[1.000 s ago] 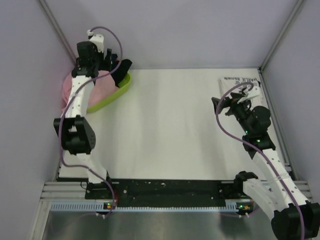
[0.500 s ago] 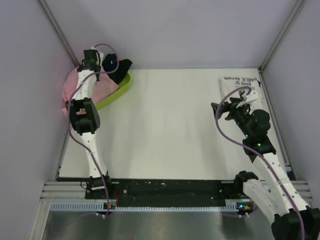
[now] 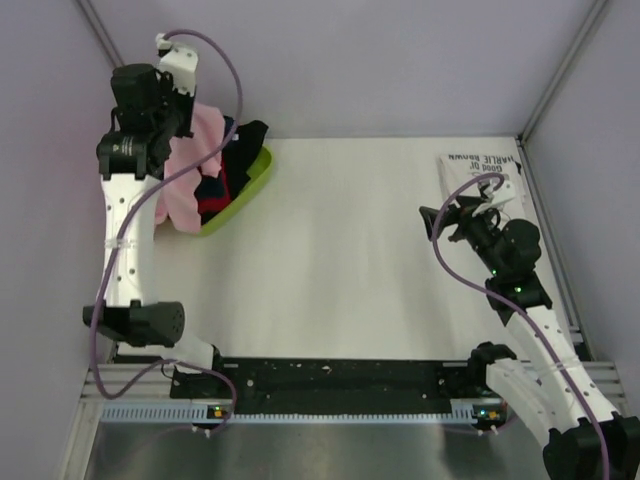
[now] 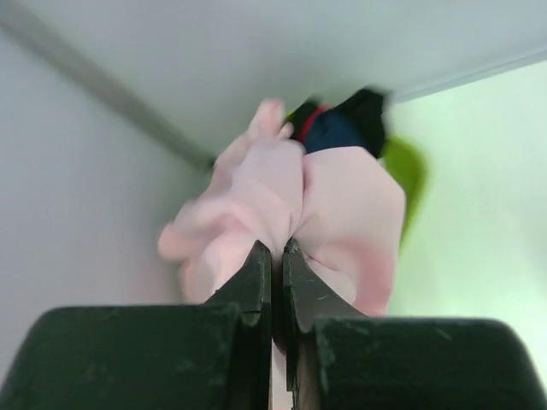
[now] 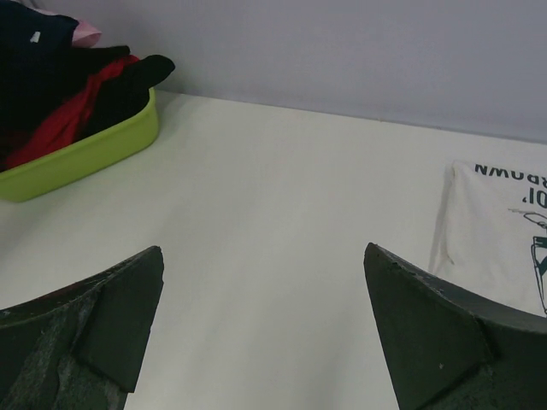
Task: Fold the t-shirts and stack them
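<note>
Clearly left claw (image 4: pixel 276 249) clamped on pink shirt (image 4: pixel 350 205); right claw (image 5: pixel 263 282) apart; white shirt (image 5: pixel 487 231) cut off

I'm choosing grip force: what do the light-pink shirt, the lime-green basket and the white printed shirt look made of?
Light-pink shirt: soft matte cloth; it bunches and drapes in folds. Lime-green basket: probably smooth plastic; rigid, even rim. White printed shirt: thin matte cloth, lying flat with a creased edge.

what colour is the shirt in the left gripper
Plain light pink. The shirt shows best in the left wrist view, pinched in the left gripper.
</note>
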{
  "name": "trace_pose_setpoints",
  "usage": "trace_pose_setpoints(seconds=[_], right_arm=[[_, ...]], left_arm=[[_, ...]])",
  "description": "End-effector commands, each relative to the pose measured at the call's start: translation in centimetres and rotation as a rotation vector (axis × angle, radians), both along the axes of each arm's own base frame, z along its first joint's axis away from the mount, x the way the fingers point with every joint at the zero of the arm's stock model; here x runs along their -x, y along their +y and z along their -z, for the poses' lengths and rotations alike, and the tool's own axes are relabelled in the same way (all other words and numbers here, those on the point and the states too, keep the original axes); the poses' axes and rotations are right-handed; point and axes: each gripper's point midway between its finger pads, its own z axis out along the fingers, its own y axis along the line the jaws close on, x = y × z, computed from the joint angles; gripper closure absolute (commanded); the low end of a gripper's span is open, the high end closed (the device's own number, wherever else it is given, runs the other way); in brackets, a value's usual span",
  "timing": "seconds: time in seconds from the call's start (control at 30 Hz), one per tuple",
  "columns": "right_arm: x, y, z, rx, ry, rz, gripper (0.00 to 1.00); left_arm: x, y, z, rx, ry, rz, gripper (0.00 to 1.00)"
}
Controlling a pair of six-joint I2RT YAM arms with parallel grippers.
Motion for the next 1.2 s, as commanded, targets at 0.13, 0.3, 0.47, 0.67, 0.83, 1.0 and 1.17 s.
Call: trace_pose_setpoints(seconds=[0.13, 0.3, 0.47, 0.67, 0.83, 1.0, 1.17], right_arm=[[0.0, 1.4, -2.2, -0.068, -0.024, -0.06, 0.01], [0.0, 2.1, -1.8, -0.086, 0.009, -0.095, 0.01], [0.3, 5.3, -0.8, -0.04, 0.062, -0.224, 0.03], [-0.7, 9.5, 1.7, 0.023, 0.135, -0.316, 0.04], [-3.7, 14.3, 3.8, 0.003, 0.188, -0.441, 0.04], [-7.3, 21.2, 7.4, -0.036, 0.331, -0.662, 0.14], [-9.9, 26.7, 13.2, -0.09, 0.522, -0.667, 0.11]], left_arm=[[9.0, -17.5, -2.0, 0.013, 0.02, 0.59, 1.0], [4.4, -16.3, 2.6, -0.067, 0.048, 0.448, 1.0], [4.3, -17.6, 4.1, -0.034, 0.083, 0.512, 1.0], [6.3, -19.2, 8.5, 0.011, 0.213, 0.617, 1.0], [7.5, -19.0, 9.1, 0.006, 0.211, 0.633, 1.0], [8.0, -19.1, 9.3, 0.007, 0.218, 0.65, 1.0], [8.3, -19.1, 10.0, 0.015, 0.241, 0.658, 1.0]])
